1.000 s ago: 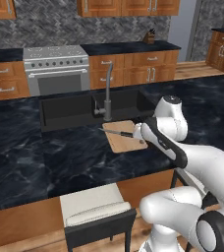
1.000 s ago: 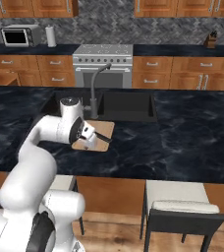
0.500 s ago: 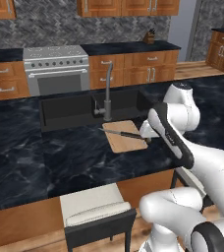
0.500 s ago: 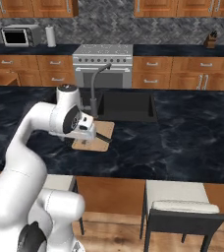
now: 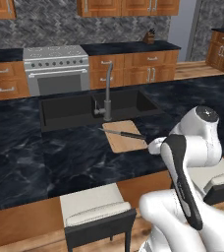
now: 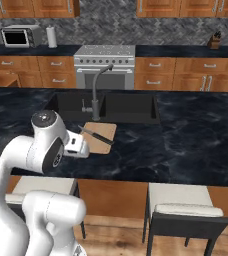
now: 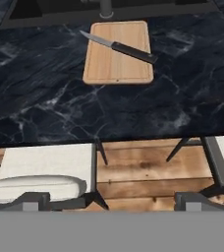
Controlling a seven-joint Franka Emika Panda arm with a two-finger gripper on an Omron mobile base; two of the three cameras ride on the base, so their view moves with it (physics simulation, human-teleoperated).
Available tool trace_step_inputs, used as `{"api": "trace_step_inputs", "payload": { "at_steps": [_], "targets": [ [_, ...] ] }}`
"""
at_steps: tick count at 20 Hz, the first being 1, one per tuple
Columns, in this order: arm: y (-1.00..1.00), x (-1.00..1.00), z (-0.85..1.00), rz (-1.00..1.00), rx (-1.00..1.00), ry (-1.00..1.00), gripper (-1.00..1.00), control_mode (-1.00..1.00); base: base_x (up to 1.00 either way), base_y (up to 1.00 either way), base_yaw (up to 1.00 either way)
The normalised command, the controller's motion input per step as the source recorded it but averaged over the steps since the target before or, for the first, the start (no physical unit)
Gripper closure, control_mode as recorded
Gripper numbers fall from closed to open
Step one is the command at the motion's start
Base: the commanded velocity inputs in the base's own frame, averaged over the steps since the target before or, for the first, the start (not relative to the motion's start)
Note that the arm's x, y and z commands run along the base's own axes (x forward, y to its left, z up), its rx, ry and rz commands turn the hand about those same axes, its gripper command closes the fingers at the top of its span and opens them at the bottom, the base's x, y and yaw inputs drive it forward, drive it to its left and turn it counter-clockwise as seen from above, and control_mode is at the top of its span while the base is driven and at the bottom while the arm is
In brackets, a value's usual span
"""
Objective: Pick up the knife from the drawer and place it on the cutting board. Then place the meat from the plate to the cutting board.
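Two stools (image 7: pixel 45 170) with pale seats are seen nearest, tucked under the counter's near edge over a wood floor (image 7: pixel 148 170); one stool is left of the arm in the left base view, another at right in the right base view. The counter (image 5: pixel 60 157) is dark marbled stone, with wood paneling below its edge. The board (image 7: pixel 118 52) lies flat on the counter, just in front of the sink (image 6: pixel 131 107) and faucet (image 5: pixel 107 91). The knife (image 7: pixel 119 47) rests diagonally across the board, its dark handle overhanging the board's right edge in the hand view, blade tip sticking out past the upper left. Nothing else is on the board and nothing lies between it and the hand. The arm is folded back at the near side of the counter, well apart from the board; the gripper (image 6: pixel 84 147) is seen at the counter's edge beside the board, its fingers too small to read there, and it is taken as fully spread, with nothing held or touched. Beyond the sink, a steel stove (image 5: pixel 57 69) is set among wooden cabinets (image 5: pixel 133 66) along the back wall, under a grey patterned backsplash (image 6: pixel 106 25). A microwave (image 6: pixel 18 36) and paper towel roll (image 6: pixel 51 36) stand on the back counter at left in the right base view; a knife block (image 6: pixel 215 40) stands at far right.
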Motion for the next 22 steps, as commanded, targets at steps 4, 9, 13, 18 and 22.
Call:
{"api": "trace_step_inputs", "payload": {
  "at_steps": [4, 9, 13, 18, 22],
  "targets": [
    [0.00, -0.24, 0.55, 0.00, 0.00, 0.00, -1.00, -1.00, 0.00, 0.00, 0.00],
    [0.00, -0.21, 0.74, 0.00, 0.00, 0.01, -1.00, -1.00, 0.00, 0.00, 0.00],
    [0.00, -0.16, 0.18, 0.00, 0.00, 0.00, -1.00, 1.00, -0.59, 0.03, 0.00],
    [0.00, 0.00, 0.00, 0.00, 0.00, 0.00, -1.00, 1.00, -1.00, 0.01, 0.00],
    [0.00, 0.00, 0.00, 0.00, 0.00, 0.00, -1.00, 1.00, -1.00, 0.28, 0.00]
  ]
}}
